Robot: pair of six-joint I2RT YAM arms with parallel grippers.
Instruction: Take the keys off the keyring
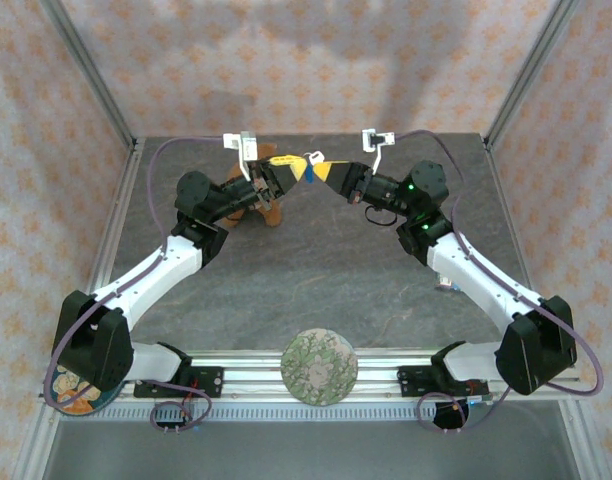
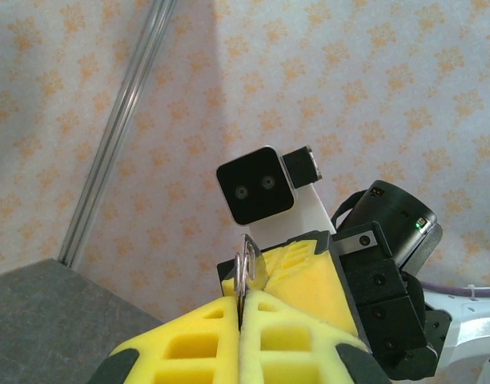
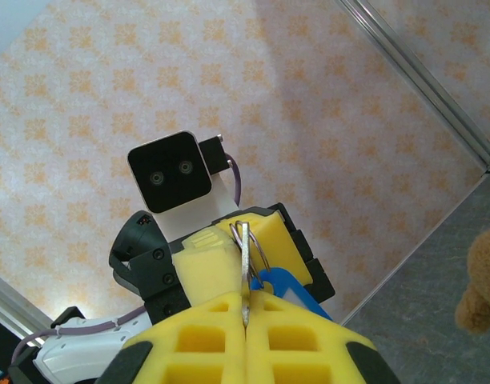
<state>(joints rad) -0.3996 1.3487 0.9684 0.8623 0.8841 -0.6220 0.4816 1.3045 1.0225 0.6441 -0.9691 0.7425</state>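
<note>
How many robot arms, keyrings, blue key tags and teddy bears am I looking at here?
Robot arms: 2, the left arm and the right arm
Keyring: 1
Blue key tag: 1
Teddy bear: 1
Total: 5

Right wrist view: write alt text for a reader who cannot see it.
The right fingers, yellow and shut, pinch a metal key on the keyring that the left fingers clamp from the far side. A blue key tag hangs from the ring; a brown teddy bear shows at the right edge.
</note>
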